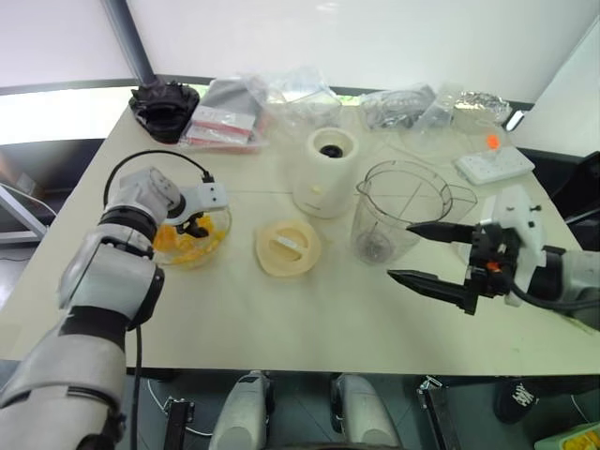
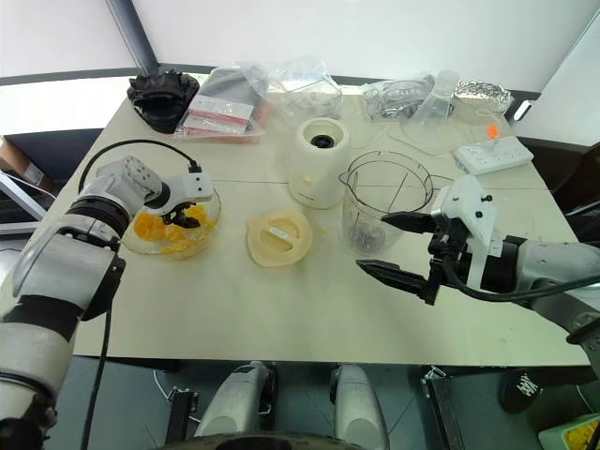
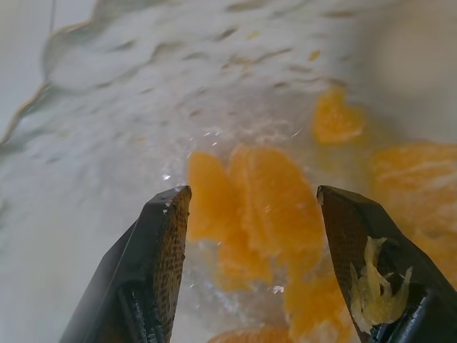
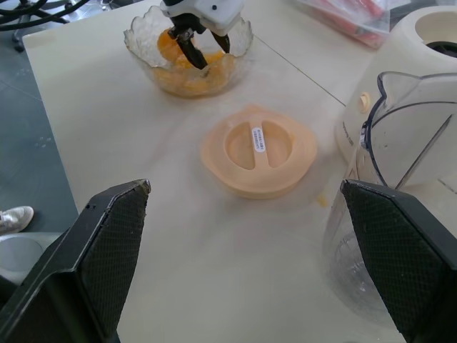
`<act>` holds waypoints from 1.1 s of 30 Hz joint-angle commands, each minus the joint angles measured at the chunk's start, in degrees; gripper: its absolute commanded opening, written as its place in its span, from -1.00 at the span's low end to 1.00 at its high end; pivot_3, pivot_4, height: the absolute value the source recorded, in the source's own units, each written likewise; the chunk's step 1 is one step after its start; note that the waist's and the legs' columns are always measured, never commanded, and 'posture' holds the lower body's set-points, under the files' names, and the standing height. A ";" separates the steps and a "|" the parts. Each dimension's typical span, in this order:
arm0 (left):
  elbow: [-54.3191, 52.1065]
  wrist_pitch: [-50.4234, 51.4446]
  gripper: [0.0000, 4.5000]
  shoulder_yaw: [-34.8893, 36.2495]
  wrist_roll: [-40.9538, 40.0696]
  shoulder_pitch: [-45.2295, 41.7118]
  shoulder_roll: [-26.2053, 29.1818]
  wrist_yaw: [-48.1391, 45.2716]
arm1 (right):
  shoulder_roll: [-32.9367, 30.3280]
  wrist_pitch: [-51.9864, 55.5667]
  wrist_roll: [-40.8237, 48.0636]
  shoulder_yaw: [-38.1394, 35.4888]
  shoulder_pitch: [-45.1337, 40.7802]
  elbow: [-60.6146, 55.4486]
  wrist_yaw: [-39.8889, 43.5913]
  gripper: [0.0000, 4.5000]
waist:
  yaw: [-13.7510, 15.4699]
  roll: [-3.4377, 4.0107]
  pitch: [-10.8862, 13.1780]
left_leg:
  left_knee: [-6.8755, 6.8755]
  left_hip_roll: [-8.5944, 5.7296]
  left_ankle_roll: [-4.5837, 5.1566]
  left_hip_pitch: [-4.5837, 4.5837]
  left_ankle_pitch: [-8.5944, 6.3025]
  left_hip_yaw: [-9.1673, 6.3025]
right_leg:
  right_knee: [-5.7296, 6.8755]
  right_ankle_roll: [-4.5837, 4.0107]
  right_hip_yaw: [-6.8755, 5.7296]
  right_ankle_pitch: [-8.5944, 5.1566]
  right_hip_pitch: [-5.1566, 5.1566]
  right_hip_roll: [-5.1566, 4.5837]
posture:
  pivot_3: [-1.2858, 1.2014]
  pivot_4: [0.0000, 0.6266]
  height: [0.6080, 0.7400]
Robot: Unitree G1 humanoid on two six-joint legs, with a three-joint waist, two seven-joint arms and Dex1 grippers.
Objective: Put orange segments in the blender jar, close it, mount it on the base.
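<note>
The cream worktop (image 1: 281, 309) carries everything, lit by a pale window wall behind it; dark floor shows past its near edge. Along the far edge lie plastic bags (image 1: 281, 94), a black crumpled thing (image 1: 161, 108) and a white power strip (image 1: 494, 165), their contents hard to make out. The base (image 1: 325, 173) stands upright near the middle, its dark socket facing up. Just right of it stands the blender jar (image 1: 398, 211), upright and open, its right side cut off in the right wrist view. The flat lid (image 1: 288, 247) lies in front of the base, apart from the jar. My right end effector (image 1: 433, 255) hangs beside the jar, spread wide, touching nothing. At left sits a glass bowl (image 2: 202, 234) holding the orange segments (image 3: 264, 214). My left end effector (image 3: 250, 250) points down into the bowl, spread on either side of a segment without pinching it; pulp clings to one finger (image 3: 375, 282).
</note>
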 commanded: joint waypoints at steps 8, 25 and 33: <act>-0.11 1.62 0.31 0.46 -0.20 1.25 0.29 -0.48 | 0.03 -0.85 -0.66 -1.48 -0.19 -1.19 0.03 1.00 | -0.02 -0.01 0.00 | 0.00 0.00 0.00 0.03 0.00 0.00 | 0.03 0.00 0.00 0.00 0.01 0.00 | 0.03 -0.52 1.00; -0.33 2.04 -0.99 0.66 -0.40 2.42 0.98 -1.11 | 0.19 -1.16 -2.12 -0.80 -0.42 -0.80 0.87 1.00 | -0.05 -0.01 -0.01 | 0.00 0.00 0.00 0.13 0.00 0.01 | 0.07 -0.02 0.01 0.00 0.07 0.01 | 0.03 -0.52 1.00; -1.95 1.34 -0.99 7.24 -7.05 0.58 3.59 -4.07 | 0.71 -1.22 -2.75 -0.73 0.15 -1.25 0.96 1.00 | -0.04 -0.01 -0.01 | 0.00 0.01 0.00 0.09 0.00 0.00 | 0.05 -0.01 0.01 0.00 0.05 0.01 | 0.03 -0.52 1.00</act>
